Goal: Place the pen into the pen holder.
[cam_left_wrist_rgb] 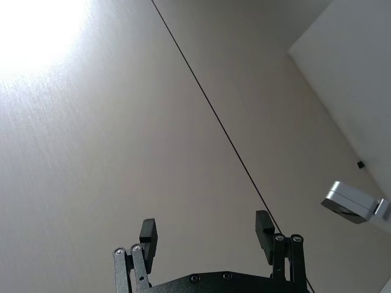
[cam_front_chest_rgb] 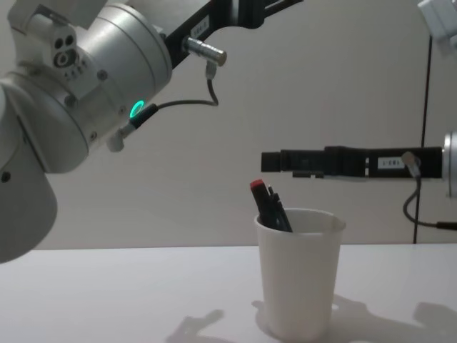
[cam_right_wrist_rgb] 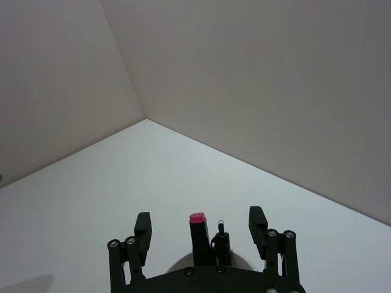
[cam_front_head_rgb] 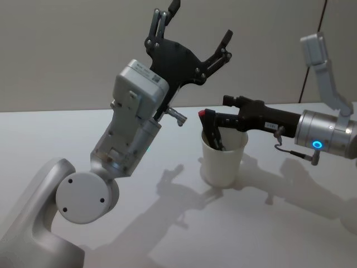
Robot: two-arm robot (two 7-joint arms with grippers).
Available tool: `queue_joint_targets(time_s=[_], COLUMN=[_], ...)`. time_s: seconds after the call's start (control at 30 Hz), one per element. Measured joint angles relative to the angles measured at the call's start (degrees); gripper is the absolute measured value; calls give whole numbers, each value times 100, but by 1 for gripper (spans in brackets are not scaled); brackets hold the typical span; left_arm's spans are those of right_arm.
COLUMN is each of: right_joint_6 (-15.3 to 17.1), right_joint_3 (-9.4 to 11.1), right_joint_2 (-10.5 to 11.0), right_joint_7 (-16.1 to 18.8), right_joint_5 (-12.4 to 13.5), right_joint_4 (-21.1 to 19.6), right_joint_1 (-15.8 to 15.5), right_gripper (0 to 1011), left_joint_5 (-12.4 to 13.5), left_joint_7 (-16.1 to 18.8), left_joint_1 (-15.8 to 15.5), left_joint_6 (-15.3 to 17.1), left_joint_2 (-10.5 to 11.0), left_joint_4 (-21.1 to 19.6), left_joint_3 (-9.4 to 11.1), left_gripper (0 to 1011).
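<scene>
On the white table (cam_front_head_rgb: 167, 234) I see the plain white cup (cam_front_chest_rgb: 300, 275) with pens (cam_front_chest_rgb: 270, 206) inside; my right gripper (cam_front_head_rgb: 215, 114) hovers above, fingers spread, empty; left gripper (cam_front_head_rgb: 198, 28) raised, open, empty.

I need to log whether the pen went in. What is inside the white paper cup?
Two dark pens, one red-capped, lean inside the pen holder, tops above its rim. Their lower ends are covered by its wall.

No text can be read — the small white labels on the right arm (cam_front_chest_rgb: 389, 162) are illegible.
</scene>
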Motion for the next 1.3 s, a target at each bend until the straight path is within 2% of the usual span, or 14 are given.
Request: queue_joint_targets(time_s=[0.2, 0.5, 1.03, 1.1, 1.3], right_joint_6=[-83, -245, -445, -474, -526], right_joint_3=[56, 228, 499, 540, 607], right_joint_2=[71, 280, 608, 658, 727], right_joint_7=[-82, -450, -1536, -1779, -2217], right_joint_5=[9, 95, 147, 147, 134], right_joint_4=[-155, -479, -895, -946, -1022], right_joint_1=[-23, -118, -325, -365, -428], right_gripper=[1001, 1001, 1001, 1002, 1001], left_joint_5=[0, 0, 0, 0, 0], left_joint_7=[0, 0, 0, 0, 0], left_joint_1=[0, 0, 0, 0, 0], left_joint_6=[0, 0, 0, 0, 0], left_joint_2=[0, 0, 0, 0, 0], left_joint_4=[0, 0, 0, 0, 0], left_joint_3=[0, 0, 0, 0, 0], left_gripper=[1001, 1001, 1001, 1001, 1001])
